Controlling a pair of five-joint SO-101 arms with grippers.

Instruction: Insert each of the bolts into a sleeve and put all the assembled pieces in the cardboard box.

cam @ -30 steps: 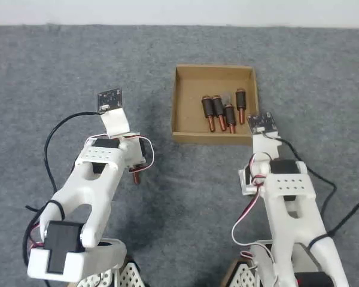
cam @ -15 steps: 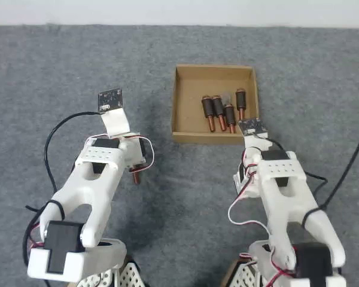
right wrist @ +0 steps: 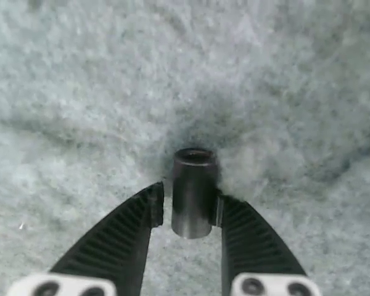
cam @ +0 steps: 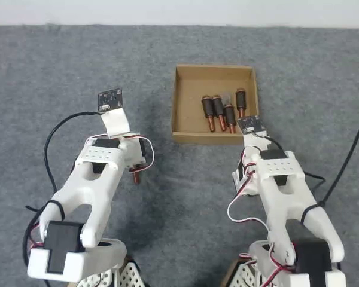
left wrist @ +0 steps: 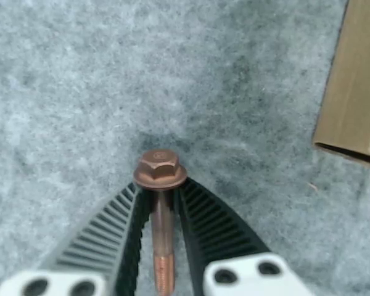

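My left gripper (left wrist: 161,198) is shut on a copper bolt (left wrist: 160,213), gripping the shank with the hex head past the fingertips, above the grey carpet. In the high view the bolt's tip (cam: 136,176) pokes out beside the left arm (cam: 105,164), left of the cardboard box (cam: 175,101). My right gripper (right wrist: 189,202) is part open around a black sleeve (right wrist: 193,192), whose open bore faces away from the wrist. The right arm (cam: 275,173) stands just in front of the box's near wall. Several assembled pieces (cam: 221,112) lie inside the box.
A corner of the cardboard box (left wrist: 351,92) shows in the left wrist view. Grey carpet (cam: 191,179) lies open between the two arms. Cables trail off both arm bases near the front edge.
The right arm has swung a little to the left, bringing its wrist closer to the box's front wall. The left arm and its bolt have stayed put.
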